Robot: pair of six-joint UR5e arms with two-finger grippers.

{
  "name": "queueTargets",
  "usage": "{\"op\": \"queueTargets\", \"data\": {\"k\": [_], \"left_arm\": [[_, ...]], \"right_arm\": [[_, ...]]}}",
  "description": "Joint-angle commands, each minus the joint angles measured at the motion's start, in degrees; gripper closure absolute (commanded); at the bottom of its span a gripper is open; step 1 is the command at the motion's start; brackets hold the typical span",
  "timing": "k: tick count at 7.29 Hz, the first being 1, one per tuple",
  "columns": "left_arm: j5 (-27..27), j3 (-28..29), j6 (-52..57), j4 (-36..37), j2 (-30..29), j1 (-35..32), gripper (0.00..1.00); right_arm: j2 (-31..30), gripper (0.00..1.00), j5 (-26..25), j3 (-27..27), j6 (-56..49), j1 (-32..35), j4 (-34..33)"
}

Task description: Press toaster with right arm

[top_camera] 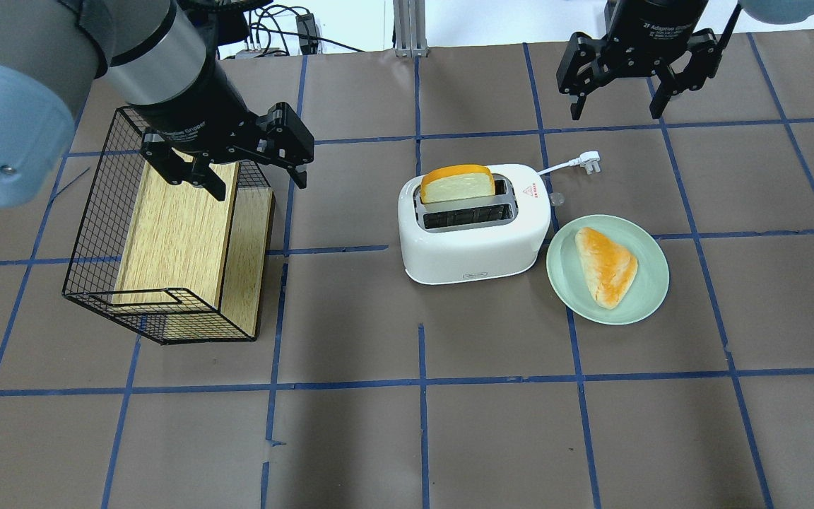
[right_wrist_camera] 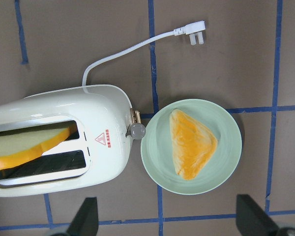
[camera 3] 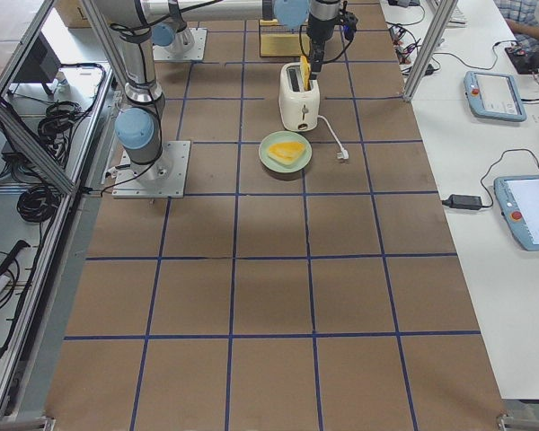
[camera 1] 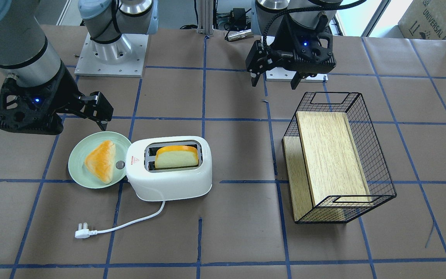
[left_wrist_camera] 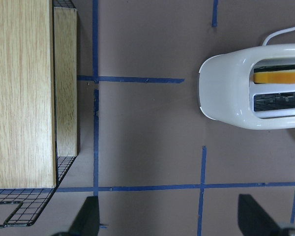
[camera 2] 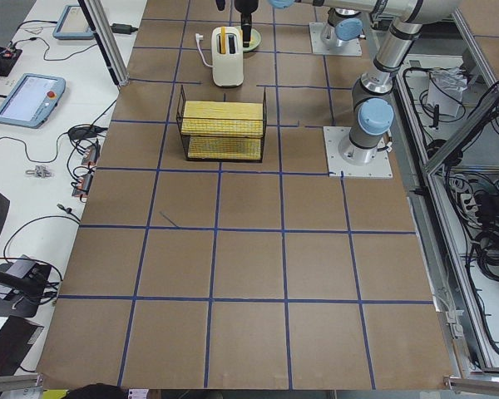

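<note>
Right pincer (top_camera: 617, 106) spread, empty, hangs high over the table (top_camera: 379, 424). Toaster (top_camera: 474, 226) lies below, to its left; long axis left-right, knob (top_camera: 557, 200) end toward right arm (camera 1: 14, 42), the nearer one.

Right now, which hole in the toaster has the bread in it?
On the toaster, it's the slot on the white cord side, holding the bread slice. The other slot shows only bare metal grille.

The green plate (top_camera: 651, 283) crowds the knob (right_wrist_camera: 136, 130) end of the toaster (top_camera: 474, 244); open table (top_camera: 350, 297) lies beyond its other end.
</note>
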Motion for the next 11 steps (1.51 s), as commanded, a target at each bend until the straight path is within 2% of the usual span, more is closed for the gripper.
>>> {"op": "queueTargets", "data": {"k": [1, 3, 4, 7, 8, 9, 10, 11], "left_arm": [[0.0, 0.0, 0.0, 0.0, 0.0, 0.0, 0.00], [0.0, 0.0, 0.0, 0.0, 0.0, 0.0, 0.00], [0.0, 0.0, 0.0, 0.0, 0.0, 0.0, 0.00], [0.0, 0.0, 0.0, 0.0, 0.0, 0.0, 0.00], [0.0, 0.0, 0.0, 0.0, 0.0, 0.0, 0.00], [0.0, 0.0, 0.0, 0.0, 0.0, 0.0, 0.00], [0.0, 0.0, 0.0, 0.0, 0.0, 0.0, 0.00], [0.0, 0.1, 0.0, 0.0, 0.0, 0.0, 0.00]], "right_arm": [[0.8, 0.00, -0.2, -0.7, -0.2, -0.3, 0.1], [0.5, 0.00, -2.0, -0.6, -0.4, 0.4, -0.7], [2.4, 0.00, -2.3, 0.8, 0.3, 0.4, 0.1], [1.6, 0.00, -2.1, -3.2, -0.4, -0.7, 0.1], [1.6, 0.00, -2.1, -4.2, 0.3, -0.4, 2.2], [0.9, 0.00, -1.2, -5.1, 0.7, 0.5, 3.5], [0.4, 0.00, 4.4, -8.8, 0.7, 0.8, 3.7], [0.6, 0.00, 3.6, -9.6, 0.7, 0.8, 4.0]]}}
